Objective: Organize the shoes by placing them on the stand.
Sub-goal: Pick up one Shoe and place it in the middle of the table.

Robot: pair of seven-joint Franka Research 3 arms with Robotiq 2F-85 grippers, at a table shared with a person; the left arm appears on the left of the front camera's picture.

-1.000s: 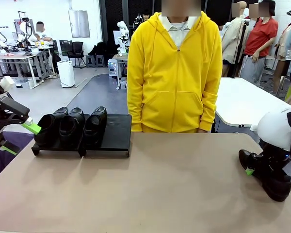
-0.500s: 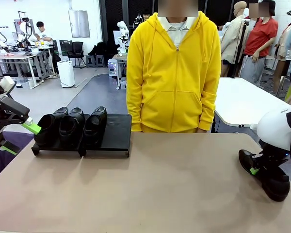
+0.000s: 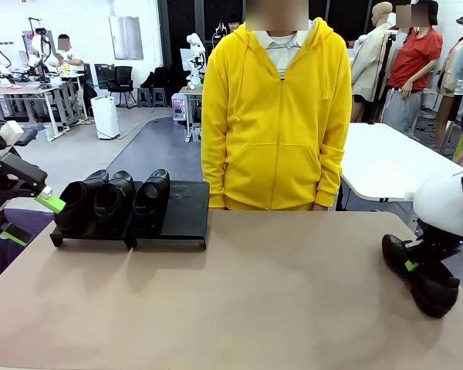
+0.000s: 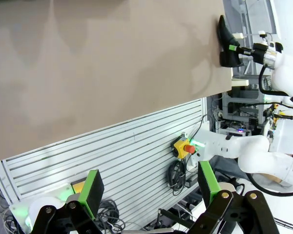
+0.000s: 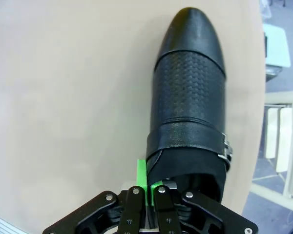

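Three glossy black shoes [image 3: 112, 199] stand side by side on the left part of the black stand [image 3: 181, 212] at the table's far left. The fourth shoe [image 3: 426, 279] is at the table's right edge. My right gripper [image 3: 409, 266] is shut on the side of that shoe's collar. In the right wrist view the shoe [image 5: 190, 97] points away from my right gripper [image 5: 149, 187], whose green pads pinch the collar's rim. My left gripper [image 3: 32, 220] hangs open beside the stand's left end. Nothing lies between its fingers [image 4: 94, 192] in the left wrist view.
A person in a yellow hoodie [image 3: 276, 116] stands at the far side behind the table [image 3: 239, 301]. The stand's right end is bare. The left wrist view looks down past the table's edge at a ribbed panel with a red stop button [image 4: 185, 146].
My right gripper and the shoe in it have shifted slightly right and up. The left arm has hardly moved.
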